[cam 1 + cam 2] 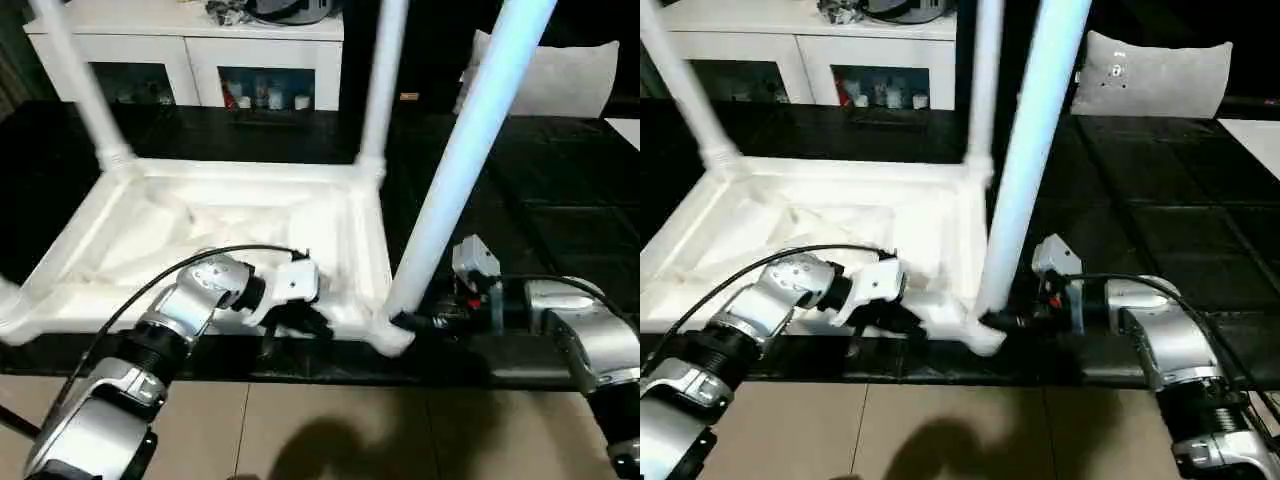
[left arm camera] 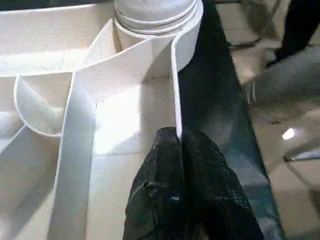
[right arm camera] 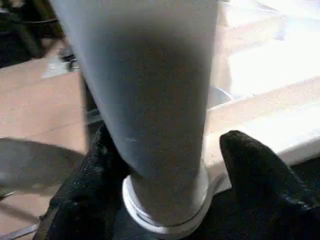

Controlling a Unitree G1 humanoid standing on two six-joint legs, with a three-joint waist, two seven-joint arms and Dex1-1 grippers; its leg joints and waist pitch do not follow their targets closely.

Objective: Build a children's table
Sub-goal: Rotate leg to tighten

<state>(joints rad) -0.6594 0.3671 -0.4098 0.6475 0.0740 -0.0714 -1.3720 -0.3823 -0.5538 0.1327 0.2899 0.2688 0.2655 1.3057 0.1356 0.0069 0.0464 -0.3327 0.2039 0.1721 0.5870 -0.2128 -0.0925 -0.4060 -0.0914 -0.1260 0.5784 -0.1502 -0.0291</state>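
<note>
So the tabletop lies upside down mid-frame on the dark worktop, and the near-right leg leans up toward the top right from its corner socket. The right end effector is nearest, fingers partly open either side of the leg's base. The left end effector is pinched shut on the tabletop's near rim.

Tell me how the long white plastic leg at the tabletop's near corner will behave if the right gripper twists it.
The long white plastic leg looks stiff and smooth, so the fingers beside its base may slip. It leans, so probably isn't fully seated.
</note>
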